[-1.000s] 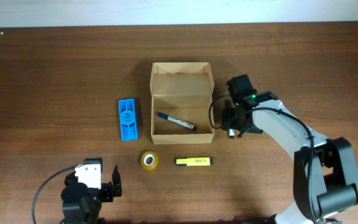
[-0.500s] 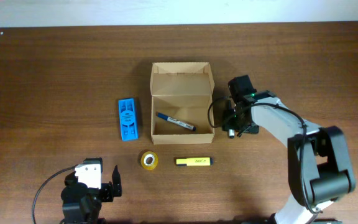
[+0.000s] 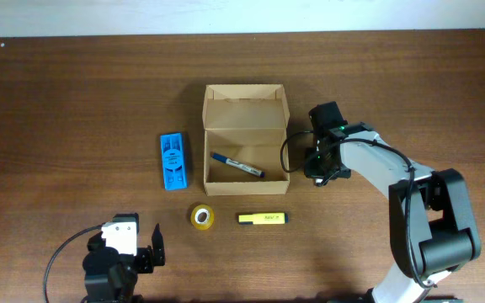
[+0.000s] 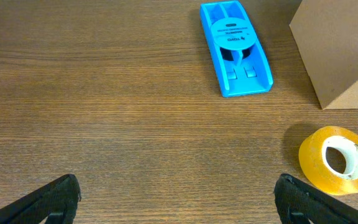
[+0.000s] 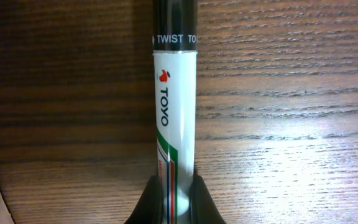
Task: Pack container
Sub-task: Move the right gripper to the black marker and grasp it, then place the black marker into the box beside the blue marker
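- One cardboard box (image 3: 246,105)
- One blue plastic object (image 3: 173,162)
- One yellow tape roll (image 3: 202,217)
- One yellow highlighter (image 3: 263,219)
- One dark pen (image 3: 237,164)
- One white marker (image 5: 174,124)

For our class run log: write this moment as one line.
right gripper shut on marker | left gripper open | container open, pen inside

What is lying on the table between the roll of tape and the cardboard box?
Nothing. Only bare table lies between the tape roll and the box, as the overhead and left wrist views show.
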### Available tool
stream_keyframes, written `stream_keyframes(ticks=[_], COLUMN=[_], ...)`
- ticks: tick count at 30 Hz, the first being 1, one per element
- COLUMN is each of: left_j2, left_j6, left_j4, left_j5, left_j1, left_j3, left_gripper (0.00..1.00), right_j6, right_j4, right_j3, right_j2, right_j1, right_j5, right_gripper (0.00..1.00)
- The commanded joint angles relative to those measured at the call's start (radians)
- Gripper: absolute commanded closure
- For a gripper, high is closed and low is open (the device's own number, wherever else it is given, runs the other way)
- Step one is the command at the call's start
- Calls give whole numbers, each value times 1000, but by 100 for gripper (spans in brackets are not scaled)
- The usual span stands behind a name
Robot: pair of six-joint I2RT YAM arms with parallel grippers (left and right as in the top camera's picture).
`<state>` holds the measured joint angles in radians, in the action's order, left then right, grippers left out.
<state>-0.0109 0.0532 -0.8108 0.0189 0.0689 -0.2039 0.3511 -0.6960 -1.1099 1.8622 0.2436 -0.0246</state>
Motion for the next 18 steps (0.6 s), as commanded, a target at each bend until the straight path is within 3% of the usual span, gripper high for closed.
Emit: stream_keyframes(ticks=[1,10,13,18], left_j2=[6,6,6,6], left_j6=[16,16,16,16], left_j4=[-2,-2,-2,-2], left_j5=[1,1,1,1], left_j1=[3,3,3,3], left_j3=[7,7,7,7], left_gripper=[0,1,0,0], right_j6=[-6,-30,-138,-462], right_j4=[-28,-149,-188,-221], right_j3=[-12,-149,-209,-296], right_j2=[-16,-165,-232,-261], right_j1=[-5,-2,17,93], right_j5=[10,19,61,172], right_gripper=[96,97,96,96])
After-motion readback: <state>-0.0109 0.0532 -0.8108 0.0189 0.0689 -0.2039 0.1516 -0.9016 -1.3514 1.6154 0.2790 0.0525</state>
